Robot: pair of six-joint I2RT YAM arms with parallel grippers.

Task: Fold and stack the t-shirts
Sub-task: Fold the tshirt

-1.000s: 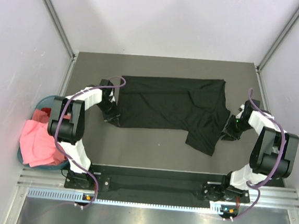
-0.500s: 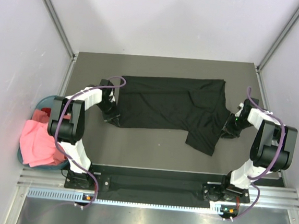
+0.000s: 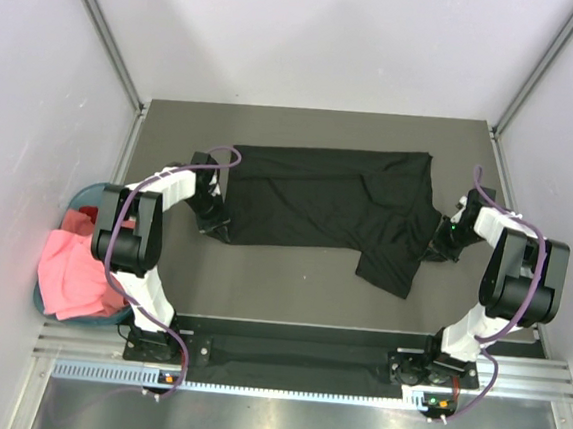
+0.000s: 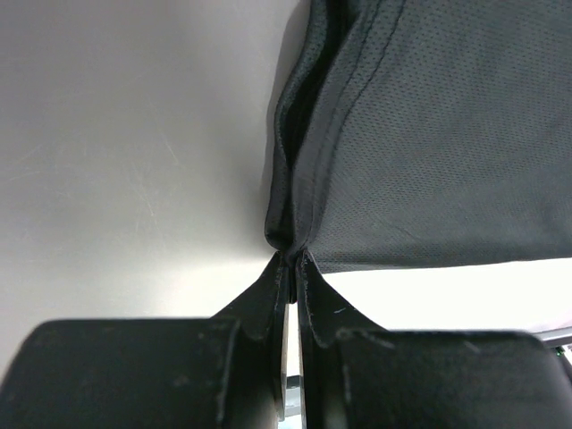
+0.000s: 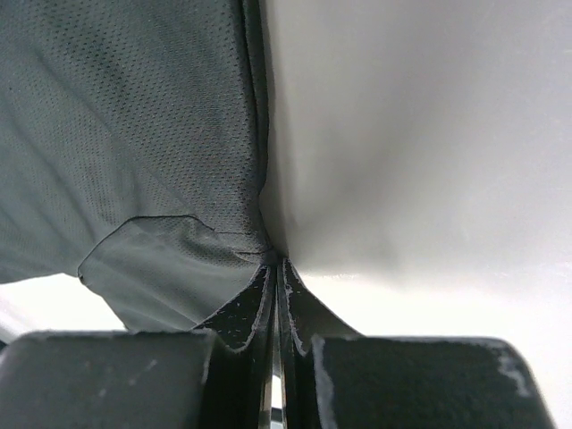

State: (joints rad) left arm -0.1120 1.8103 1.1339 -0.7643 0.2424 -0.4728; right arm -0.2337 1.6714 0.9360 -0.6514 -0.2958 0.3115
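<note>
one plain black short-sleeved fabric t-shirt lies spread flat across the middle of the dark grey surface. its long side runs left to right, and a loose flap at its right end reaches toward the near edge. the left tool sits at the shirt's near left corner. in the left wrist view its fingers are pressed together, pinching the stitched hem where the fine mesh cloth bunches into folds. the right tool sits at the shirt's right edge. in the right wrist view its fingers are likewise squeezed tight on the cloth's edge, with a small turned-over flap just beside the tips. both arms curve inward from their bases toward the garment. well apart from it, off the surface's left side, a round teal basket holds a crumpled pink t-shirt that spills over its near rim, with a bit of red fabric showing behind it.
</note>
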